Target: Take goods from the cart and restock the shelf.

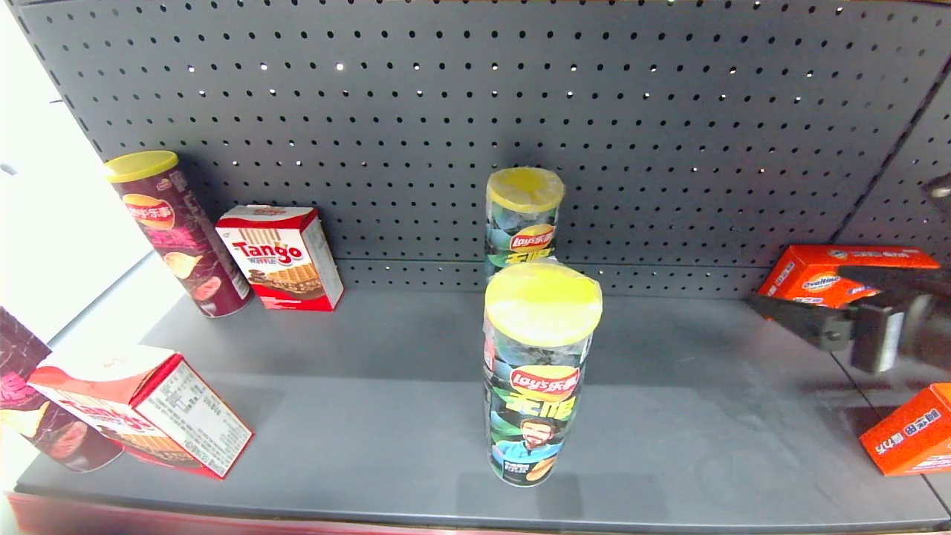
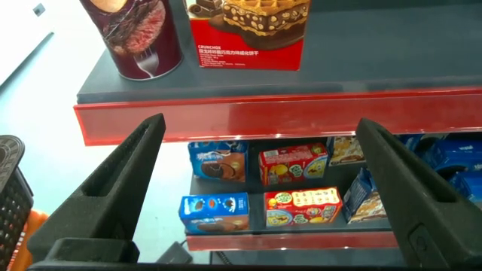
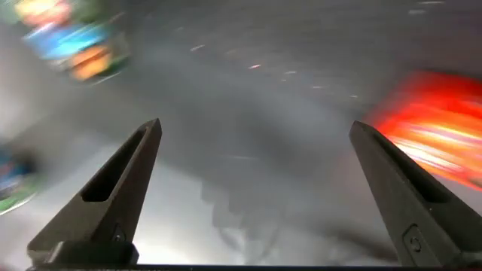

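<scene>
**Both grippers empty at the shelf**

The right gripper [image 3: 254,126] hovers over the right end of the shelf [image 1: 706,416], fingers spread wide around nothing, just beside the rear orange box [image 1: 810,279]. The left gripper [image 2: 260,122], equally wide and empty, hangs below the shelf's front lip near a dark mesh basket [image 2: 9,197] — likely the cart — so the left arm looks nearer the next item.

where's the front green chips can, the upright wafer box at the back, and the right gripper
front green chips can [image 1: 536,386], head view, on its front label
upright wafer box [image 1: 281,260], head view, on its front face
right gripper [image 3: 256,126], right wrist view, midway between its open fingers
</scene>
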